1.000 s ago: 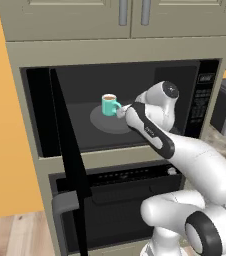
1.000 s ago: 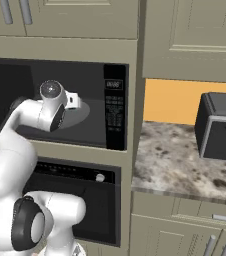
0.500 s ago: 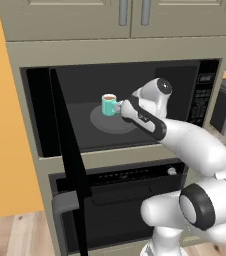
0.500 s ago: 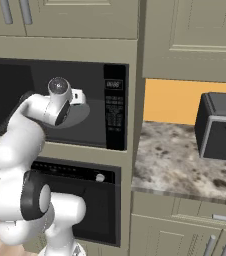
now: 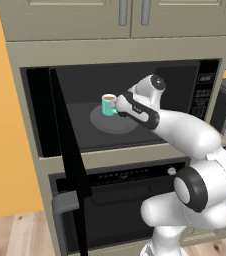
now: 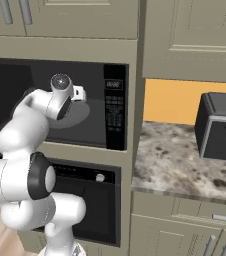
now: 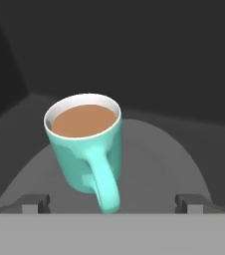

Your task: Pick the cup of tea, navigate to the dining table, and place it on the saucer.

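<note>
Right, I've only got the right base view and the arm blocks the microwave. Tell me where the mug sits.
Observer: The cup of tea stands upright on the grey turntable inside the open microwave.
Operator: Give me the gripper's state.
Observer: The gripper is open, its fingertips either side of the mug's handle and short of the mug body, in the hand view.
Operator: Report the handle direction.
Observer: It points back toward the hand.
Operator: Check the door.
Observer: The microwave door is swung out to the left.

turntable (image 7: 159,159): round, grey, flat on the dark microwave floor (image 5: 150,131)
cup of tea (image 7: 87,147): stands upright on the turntable, left of centre
bench (image 6: 185,160): granite top carrying a dark appliance (image 6: 220,127)
</note>
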Motion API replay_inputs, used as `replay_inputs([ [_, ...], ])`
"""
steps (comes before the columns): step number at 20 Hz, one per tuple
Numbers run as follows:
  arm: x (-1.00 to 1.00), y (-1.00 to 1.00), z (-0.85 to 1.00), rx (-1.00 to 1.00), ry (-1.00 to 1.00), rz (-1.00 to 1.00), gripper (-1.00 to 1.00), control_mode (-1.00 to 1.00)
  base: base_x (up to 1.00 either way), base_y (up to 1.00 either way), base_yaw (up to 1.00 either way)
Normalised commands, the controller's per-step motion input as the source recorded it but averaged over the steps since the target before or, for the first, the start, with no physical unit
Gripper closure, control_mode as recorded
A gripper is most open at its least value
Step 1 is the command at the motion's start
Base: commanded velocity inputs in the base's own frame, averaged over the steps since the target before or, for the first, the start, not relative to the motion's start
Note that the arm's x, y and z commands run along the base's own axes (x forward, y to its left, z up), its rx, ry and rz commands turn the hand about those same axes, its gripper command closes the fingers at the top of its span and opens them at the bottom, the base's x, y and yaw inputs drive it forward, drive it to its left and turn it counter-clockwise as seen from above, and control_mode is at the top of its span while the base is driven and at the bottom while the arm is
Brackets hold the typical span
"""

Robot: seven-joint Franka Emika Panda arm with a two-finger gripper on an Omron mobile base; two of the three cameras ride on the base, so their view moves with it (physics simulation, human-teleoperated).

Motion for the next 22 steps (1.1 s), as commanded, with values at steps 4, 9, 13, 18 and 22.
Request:
replay_inputs([
  [4, -0.09, 0.00, -0.07, 0.02, 0.00, 0.08, -1.00, -1.00, 0.00, 0.00, 0.00],
  [9, 0.00, 0.00, 0.00, 0.00, 0.00, 0.08, -1.00, -1.00, 0.00, 0.00, 0.00],
  [13, 0.17, 0.00, -0.08, 0.00, 0.00, 0.04, -1.00, -1.00, 0.00, 0.00, 0.00],
  [18, 0.17, 0.00, -0.15, 0.00, 0.03, 0.01, -1.00, -1.00, 0.00, 0.00, 0.00],
  [22, 0.04, 0.01, -0.14, 0.00, 0.07, 0.00, -1.00, -1.00, 0.00, 0.00, 0.00],
])
